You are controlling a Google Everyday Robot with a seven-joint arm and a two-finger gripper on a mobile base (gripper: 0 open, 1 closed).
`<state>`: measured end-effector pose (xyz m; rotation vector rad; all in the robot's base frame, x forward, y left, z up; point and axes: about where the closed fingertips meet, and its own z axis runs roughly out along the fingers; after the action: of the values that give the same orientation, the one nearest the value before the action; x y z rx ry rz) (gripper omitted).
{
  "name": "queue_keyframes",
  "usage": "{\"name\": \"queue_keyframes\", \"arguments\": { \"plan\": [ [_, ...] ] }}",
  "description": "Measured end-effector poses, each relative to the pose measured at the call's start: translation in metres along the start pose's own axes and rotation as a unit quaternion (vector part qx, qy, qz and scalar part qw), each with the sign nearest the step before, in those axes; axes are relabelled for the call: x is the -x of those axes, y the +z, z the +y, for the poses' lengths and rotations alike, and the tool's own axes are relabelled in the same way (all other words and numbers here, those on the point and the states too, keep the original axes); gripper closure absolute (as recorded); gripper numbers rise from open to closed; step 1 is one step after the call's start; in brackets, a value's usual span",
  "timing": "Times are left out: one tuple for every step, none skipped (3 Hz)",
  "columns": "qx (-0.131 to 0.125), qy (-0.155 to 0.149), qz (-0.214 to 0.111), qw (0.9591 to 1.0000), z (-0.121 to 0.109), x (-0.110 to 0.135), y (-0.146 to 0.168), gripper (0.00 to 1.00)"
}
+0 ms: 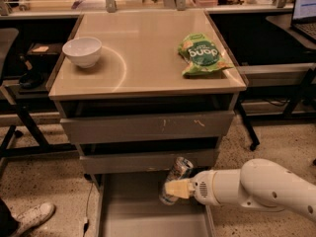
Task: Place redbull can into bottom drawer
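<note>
Lower centre of the frame: slim silver redbull can with dark bluish panels [180,167], held tilted, its top leaning to the upper right and its base to the lower left. It hangs over the rear of the bottom drawer, a wide shallow grey metal tray [143,219] pulled out toward the frame's lower edge, presumably so the can may be lowered in. Lower right: white rounded robot arm whose end effector [174,188] is closed across the can's lower half, a pale yellow finger pad [178,187] lying on it. The can appears clear of the tray floor, so release seems premature. Centre: plain-front grey middle drawer [128,162] and scratched-front grey top drawer [143,126], both pushed in. Upper half: beige tabletop [148,38] bearing a white bowl [83,51] at left and a green snack bag [201,53] at right, well apart.
</note>
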<state>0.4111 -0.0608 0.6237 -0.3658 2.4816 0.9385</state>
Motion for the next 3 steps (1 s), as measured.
{"name": "queue_keyframes", "arguments": {
  "plan": [
    [0.028, 0.050, -0.015, 0.9983, -0.008, -0.032, 0.033, 1.00],
    [0.054, 0.113, -0.029, 0.9917, -0.032, -0.063, 0.078, 1.00],
    [0.075, 0.137, -0.019, 0.9876, -0.031, -0.081, 0.095, 1.00]
  ]
}}
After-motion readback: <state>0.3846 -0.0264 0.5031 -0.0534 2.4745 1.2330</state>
